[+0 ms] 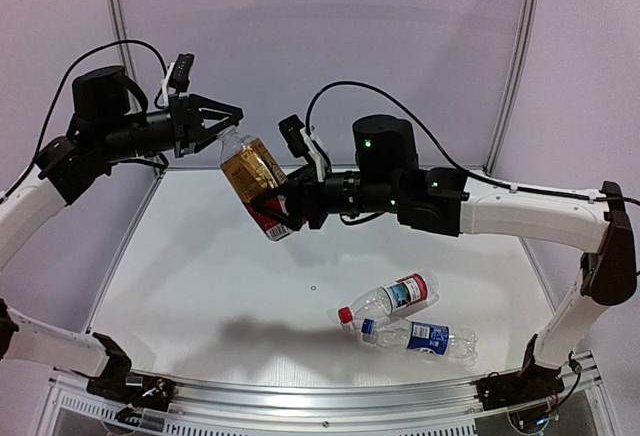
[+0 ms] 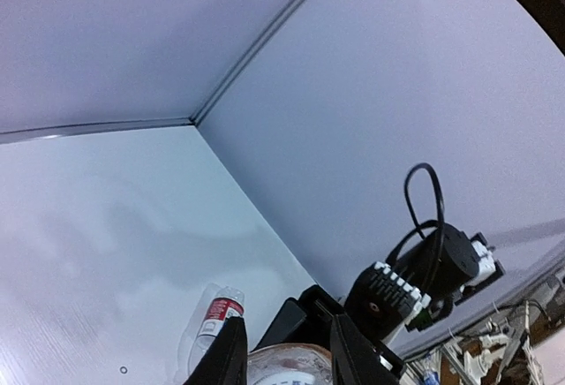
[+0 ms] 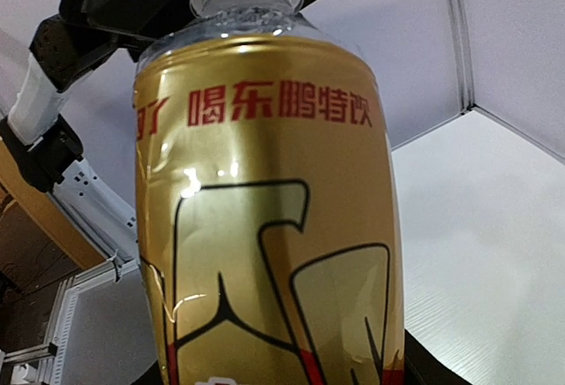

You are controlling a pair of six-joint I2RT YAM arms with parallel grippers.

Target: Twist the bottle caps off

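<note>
The clear bottle [image 1: 250,168], wrapped in a gold label, hangs tilted above the table [image 1: 180,286] at upper centre, with open surface below and to its left. The right pincer [image 1: 283,211] is clamped on its lower half. The left pincer [image 1: 222,126] straddles its neck; I cannot tell if it grips. Lower right, near the front rim, the red-labelled bottle [image 1: 398,296] and blue-labelled bottle [image 1: 428,338] lie touching, with the red cap [image 1: 345,314] and blue cap [image 1: 368,327] on.

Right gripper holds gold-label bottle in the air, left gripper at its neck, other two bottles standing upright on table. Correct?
No: the red-capped bottle and blue-capped bottle lie on their sides on the table, as the top external view shows. Rest holds.
</note>
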